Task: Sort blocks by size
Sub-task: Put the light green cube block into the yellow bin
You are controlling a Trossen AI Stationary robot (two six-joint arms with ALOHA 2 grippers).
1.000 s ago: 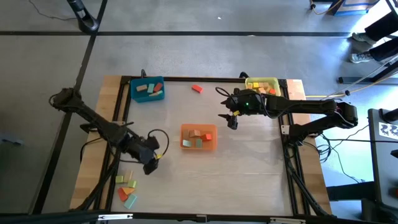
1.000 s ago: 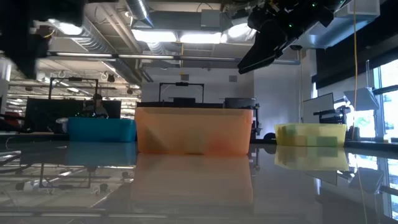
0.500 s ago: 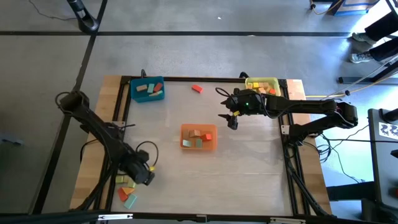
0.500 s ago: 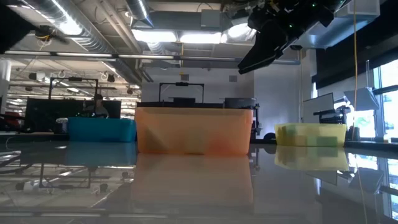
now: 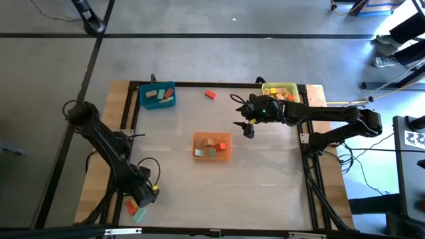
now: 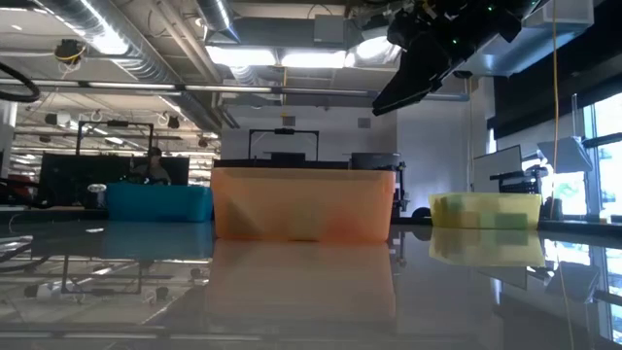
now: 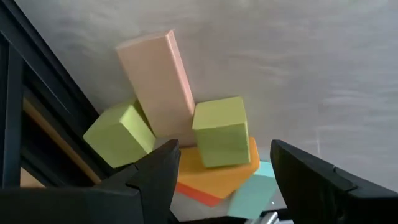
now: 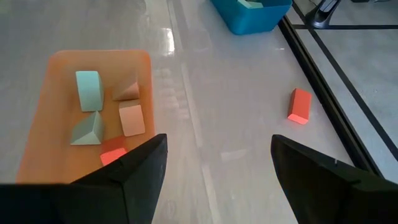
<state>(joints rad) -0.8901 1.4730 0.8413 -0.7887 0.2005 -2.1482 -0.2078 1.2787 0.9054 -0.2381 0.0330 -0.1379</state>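
At the tabletop's [image 5: 265,172] near-left corner, the left gripper [image 7: 217,180] hangs over a cluster of blocks [image 7: 186,143], jaws apart and empty.
The right gripper [image 5: 248,130] waits beside the orange tray [image 5: 212,147], jaws apart.

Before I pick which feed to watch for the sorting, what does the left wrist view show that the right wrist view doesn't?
Only the left wrist view shows the unsorted pile: a tan block, two green blocks and an orange block, seen past the open left claw. Only the right wrist view shows the orange tray with sorted blocks, a loose red block and the blue tray, past the open right claw. Both show the pale table top.
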